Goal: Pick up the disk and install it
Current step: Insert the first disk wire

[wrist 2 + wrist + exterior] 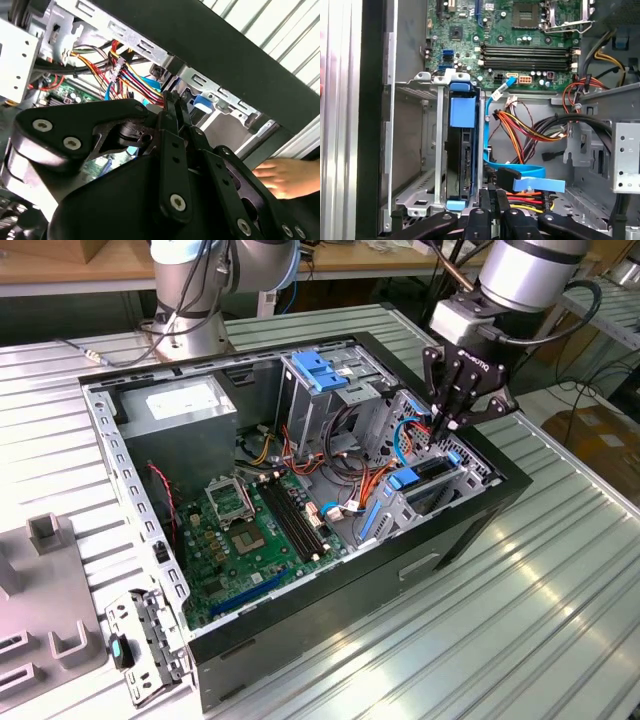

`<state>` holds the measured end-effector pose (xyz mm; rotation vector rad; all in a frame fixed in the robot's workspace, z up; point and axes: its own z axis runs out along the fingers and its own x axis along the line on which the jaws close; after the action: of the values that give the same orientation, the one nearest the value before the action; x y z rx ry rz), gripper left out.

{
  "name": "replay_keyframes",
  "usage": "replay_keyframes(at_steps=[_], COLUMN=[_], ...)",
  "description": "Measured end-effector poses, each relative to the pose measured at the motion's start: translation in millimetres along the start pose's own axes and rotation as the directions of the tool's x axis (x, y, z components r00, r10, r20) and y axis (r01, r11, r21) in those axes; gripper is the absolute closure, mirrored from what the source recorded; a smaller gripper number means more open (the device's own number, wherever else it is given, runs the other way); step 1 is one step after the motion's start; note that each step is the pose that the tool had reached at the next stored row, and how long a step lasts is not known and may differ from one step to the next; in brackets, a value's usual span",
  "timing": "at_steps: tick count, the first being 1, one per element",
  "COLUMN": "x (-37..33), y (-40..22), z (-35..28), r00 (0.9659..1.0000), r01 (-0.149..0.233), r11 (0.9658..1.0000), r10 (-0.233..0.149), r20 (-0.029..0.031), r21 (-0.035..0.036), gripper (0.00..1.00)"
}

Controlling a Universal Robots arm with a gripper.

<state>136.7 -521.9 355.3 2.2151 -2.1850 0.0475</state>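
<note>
The disk [428,482] sits on edge inside the drive bay of the open computer case [470,525], at the exterior view's right. In the first wrist view the disk [464,155] shows as a dark slab between blue rails, with a blue tab on top. My gripper [446,424] hangs just above that bay with its fingers nearly closed, most likely on something thin between them. Its black fingertips [490,196] stand beside the disk's end, close to a blue flat cable [525,172] and a bundle of coloured wires. In the second wrist view the gripper [173,98] points into the same corner.
The grey power-supply box [185,405] and the metal cage with a blue top [320,370] fill the case's far side; the motherboard [250,530] lies in the middle. A person's hand [285,176] rests outside the case wall. A loose metal bracket [140,640] lies on the ribbed table.
</note>
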Motion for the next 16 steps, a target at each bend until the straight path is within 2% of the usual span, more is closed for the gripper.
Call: replay_keyframes(at_steps=[1, 2, 5, 8, 9, 12, 13, 16], x=[0.0, -0.1, -0.1, 2.5, 7.2, 19.4, 22.9, 24.4], y=[0.1, 1.3, 6.4, 6.7, 6.9, 7.1, 7.5, 9.8], z=[1.0, 1.7, 2.8, 4.3, 5.0, 5.7, 5.8, 5.9], r00=[0.9996, 0.9994, 0.9994, 0.9994, 0.9994, 0.9991, 0.999, 0.9992], r01=[-0.028, -0.034, -0.035, -0.035, -0.035, -0.036, -0.036, -0.03], r11=[0.9996, 0.9994, 0.9994, 0.9994, 0.9994, 0.9994, 0.9994, 0.9995], r10=[0.028, 0.034, 0.035, 0.035, 0.035, 0.036, 0.036, 0.03], r20=[-0.0001, 0.0001, 0.0, 0.0027, 0.0058, 0.0229, 0.0262, 0.0268], r21=[-0.0011, -0.0014, -0.0015, -0.0016, -0.0017, -0.002, -0.0021, -0.0012], gripper=[0.83, 0.83, 0.83, 0.83, 0.83, 0.83, 0.83, 0.83])
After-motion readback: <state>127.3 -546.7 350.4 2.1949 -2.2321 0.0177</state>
